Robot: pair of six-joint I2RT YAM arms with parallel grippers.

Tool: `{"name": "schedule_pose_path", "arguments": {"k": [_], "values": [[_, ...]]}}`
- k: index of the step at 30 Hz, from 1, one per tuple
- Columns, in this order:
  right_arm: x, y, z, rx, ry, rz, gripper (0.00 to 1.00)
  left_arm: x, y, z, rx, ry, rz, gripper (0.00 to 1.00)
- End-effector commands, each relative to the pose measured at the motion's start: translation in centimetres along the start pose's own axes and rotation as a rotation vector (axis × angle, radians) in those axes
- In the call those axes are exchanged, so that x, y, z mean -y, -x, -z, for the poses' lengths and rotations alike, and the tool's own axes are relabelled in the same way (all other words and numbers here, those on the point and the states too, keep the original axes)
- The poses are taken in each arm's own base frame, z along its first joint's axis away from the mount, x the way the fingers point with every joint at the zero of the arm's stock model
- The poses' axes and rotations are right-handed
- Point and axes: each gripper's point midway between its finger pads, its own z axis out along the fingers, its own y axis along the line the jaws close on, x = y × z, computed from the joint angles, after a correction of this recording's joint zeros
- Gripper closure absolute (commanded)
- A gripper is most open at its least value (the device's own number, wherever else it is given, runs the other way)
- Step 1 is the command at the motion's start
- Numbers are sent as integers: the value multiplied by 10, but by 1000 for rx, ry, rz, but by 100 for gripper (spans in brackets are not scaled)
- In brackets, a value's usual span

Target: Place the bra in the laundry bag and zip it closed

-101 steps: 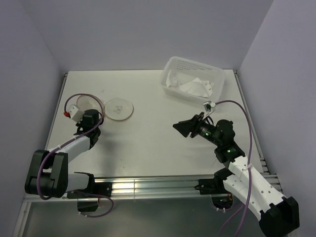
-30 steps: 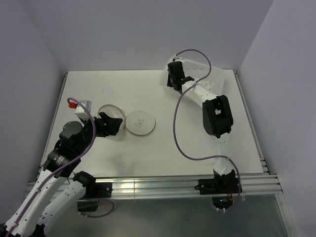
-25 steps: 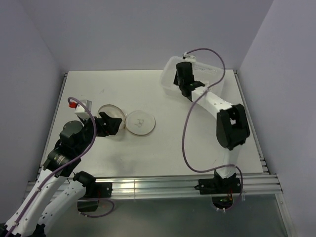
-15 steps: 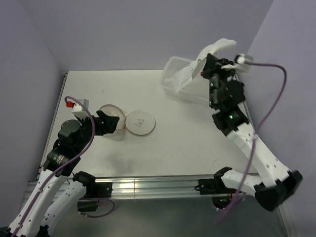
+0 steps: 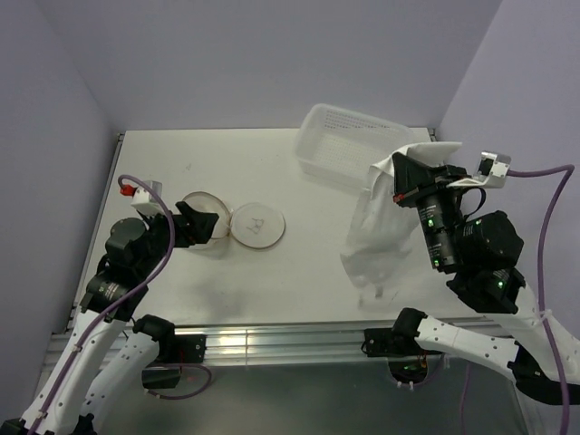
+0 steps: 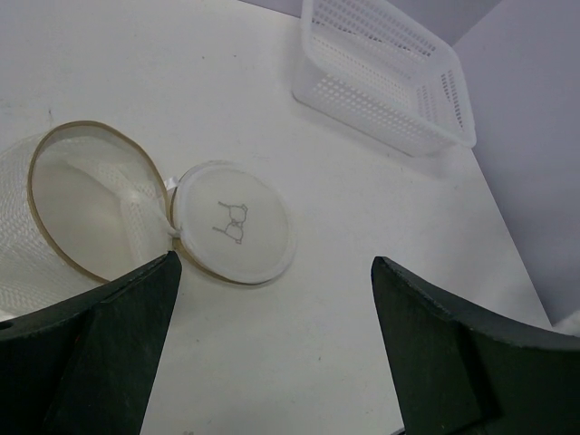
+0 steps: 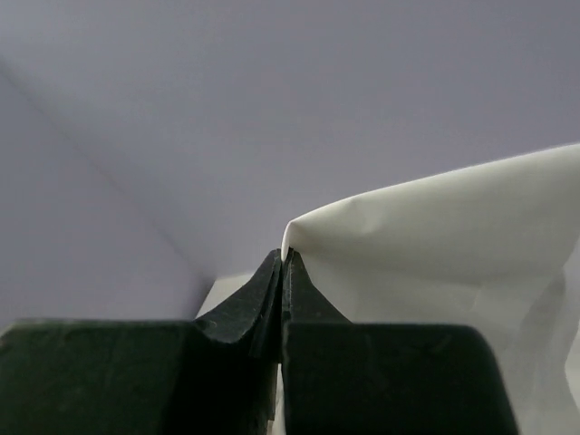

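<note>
Now | right pincer [image 7: 284, 260] pinching bra [image 5: 376, 231] edge, hanging limp over counter [image 5: 272, 163] at 4 o'clock | I judge it light, floppy: hold fabric edge | left pincer [image 6: 274, 272] wide beside open laundry bag [image 6: 77, 213], 9 o'clock

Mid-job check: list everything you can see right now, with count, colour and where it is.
bra: one, white, hanging from the right pincer above the table's right side
laundry bag: one, translucent white mesh with beige rim, standing upright at the table's left, mouth open
lid: one, white disc with a dark bra icon, flat on the table, joined to the bag's rim
basket: one, white perforated plastic, far right of the table, nothing in it
table: one, white
left pincer: one, black, open, close by the laundry bag
right pincer: one, black, shut on the bra's edge
</note>
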Motion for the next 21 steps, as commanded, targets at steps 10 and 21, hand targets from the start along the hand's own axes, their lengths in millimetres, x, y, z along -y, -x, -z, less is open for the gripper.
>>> {"name": "schedule_pose_path", "arguments": {"k": [10, 21], "values": [[26, -120, 34, -397, -121, 70, 100, 9, -4, -6, -17, -61, 8, 7], [12, -163, -8, -398, -107, 145, 100, 4, -5, -10, -27, -35, 4, 7]]}}
